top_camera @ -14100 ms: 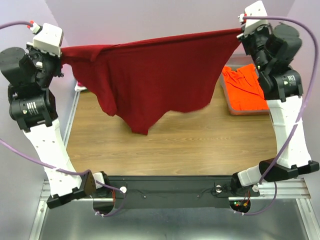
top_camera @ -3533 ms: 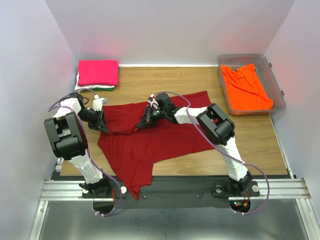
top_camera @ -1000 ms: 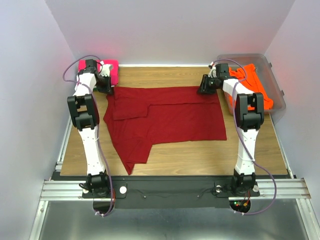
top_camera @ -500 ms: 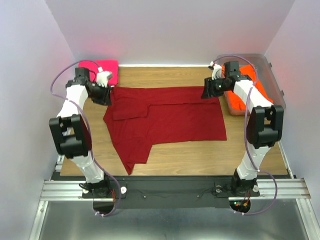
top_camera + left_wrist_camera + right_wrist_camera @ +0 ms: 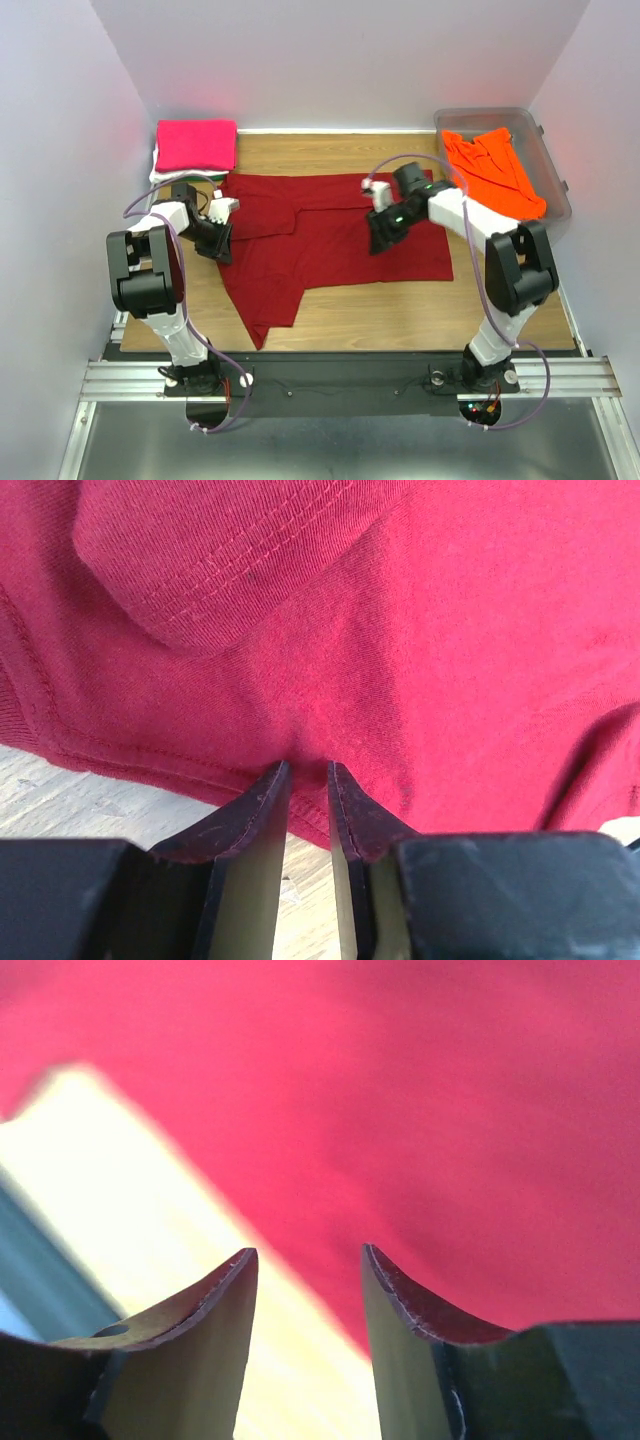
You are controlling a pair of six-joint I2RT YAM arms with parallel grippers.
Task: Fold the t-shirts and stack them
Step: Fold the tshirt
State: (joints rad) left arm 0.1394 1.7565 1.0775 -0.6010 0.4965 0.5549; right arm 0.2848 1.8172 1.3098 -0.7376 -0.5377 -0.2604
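Part open at dark red t-shirt (image 5: pixel 335 232): left claw (image 5: pixel 306 769).

The dark red t-shirt (image 5: pixel 340 235) is matt knit cloth, hems stitched; the bench (image 5: pixel 400 300) smooth wood; the tub (image 5: pixel 487 113) clear plastic.

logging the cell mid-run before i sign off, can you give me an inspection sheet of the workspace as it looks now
surface: wooden table, bare wood showing on the near side of the shirt.
job's things: dark red t-shirt spread flat mid-table, one flap trailing toward the near edge; hot pink t-shirt folded, far left corner; orange t-shirt crumpled in the tub.
clutter: clear tub, far right corner.
grippers: left gripper at the red shirt's left hem, fingers nearly together, not gripping; right gripper open over the shirt's right half.
cables: purple cables loop along both arms.
surroundings: plain walls on three sides; metal rail at the near edge.
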